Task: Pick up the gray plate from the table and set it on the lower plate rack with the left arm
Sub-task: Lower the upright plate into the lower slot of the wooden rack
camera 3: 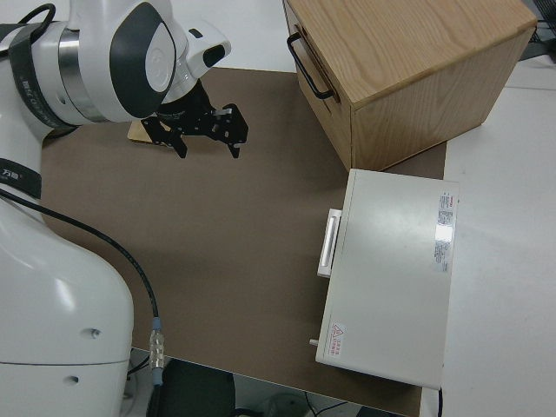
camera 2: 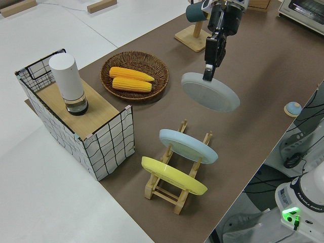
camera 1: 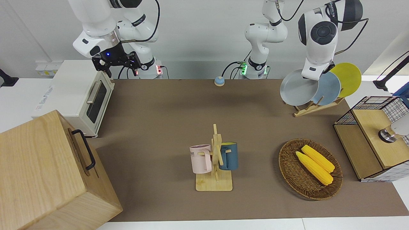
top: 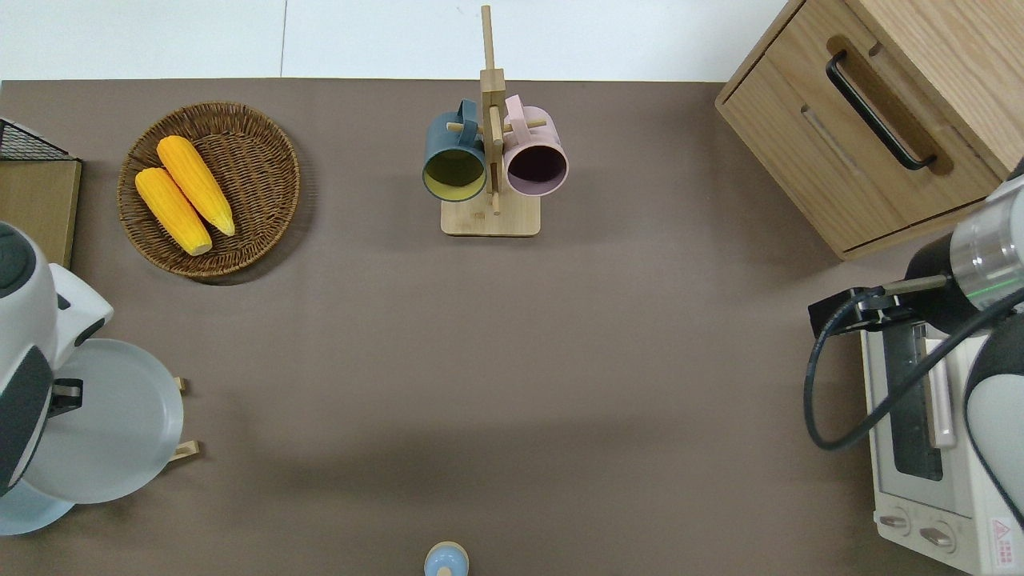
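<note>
My left gripper [camera 2: 207, 76] is shut on the rim of the gray plate [camera 2: 211, 92]. It holds the plate tilted in the air over the empty end of the lower plate rack [camera 2: 178, 194]. In the overhead view the gray plate [top: 108, 422] covers most of the rack [top: 186, 449], and only two slat ends show. In the front view the plate [camera 1: 297, 88] overlaps the sky-blue plate [camera 1: 330, 87], which stands in the rack [camera 1: 314, 107] with the yellow plate [camera 1: 349, 76]. The plates and rack are on the table [camera 1: 166, 121]. My right arm is parked with its gripper [camera 3: 208, 132] open.
A wicker basket [camera 1: 289, 172] with two corn cobs lies farther from the robots than the rack. A wooden mug stand [camera 1: 214, 166] with two mugs is mid-table. A wire-sided box [camera 1: 372, 140], a toaster oven [camera 1: 80, 95], a wooden cabinet [camera 1: 48, 172] and a small blue bell [camera 1: 219, 81] also stand here.
</note>
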Controlling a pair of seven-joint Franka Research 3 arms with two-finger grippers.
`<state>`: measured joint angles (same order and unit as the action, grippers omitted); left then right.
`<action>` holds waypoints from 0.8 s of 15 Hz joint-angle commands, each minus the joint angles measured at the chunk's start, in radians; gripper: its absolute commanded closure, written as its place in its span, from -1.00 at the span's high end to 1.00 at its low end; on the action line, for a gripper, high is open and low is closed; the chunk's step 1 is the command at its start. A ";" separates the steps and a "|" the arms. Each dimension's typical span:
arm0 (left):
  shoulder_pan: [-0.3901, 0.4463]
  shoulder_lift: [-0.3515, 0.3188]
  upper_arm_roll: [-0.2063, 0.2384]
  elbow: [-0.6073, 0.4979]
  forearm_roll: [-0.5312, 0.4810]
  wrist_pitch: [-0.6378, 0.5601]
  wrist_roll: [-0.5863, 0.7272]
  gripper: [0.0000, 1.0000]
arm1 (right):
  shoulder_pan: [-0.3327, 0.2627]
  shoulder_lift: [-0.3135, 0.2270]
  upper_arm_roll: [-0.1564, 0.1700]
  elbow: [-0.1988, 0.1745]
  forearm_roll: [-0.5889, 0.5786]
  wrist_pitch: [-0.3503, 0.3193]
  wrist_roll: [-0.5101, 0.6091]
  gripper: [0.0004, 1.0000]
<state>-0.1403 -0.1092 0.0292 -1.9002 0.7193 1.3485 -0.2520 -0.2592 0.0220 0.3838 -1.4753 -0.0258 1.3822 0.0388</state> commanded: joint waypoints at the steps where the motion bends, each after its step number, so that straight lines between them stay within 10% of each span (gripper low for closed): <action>1: -0.013 0.003 -0.003 -0.005 0.051 -0.035 -0.117 -1.00 | -0.023 -0.002 0.021 0.007 -0.005 -0.011 0.012 0.97; 12: -0.025 0.045 -0.005 -0.138 0.077 0.046 -0.351 -1.00 | -0.023 -0.002 0.020 0.007 -0.006 -0.011 0.012 0.97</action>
<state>-0.1461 -0.0786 0.0214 -1.9842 0.7652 1.3518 -0.5308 -0.2592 0.0220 0.3838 -1.4753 -0.0258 1.3822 0.0388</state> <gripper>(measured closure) 0.965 0.013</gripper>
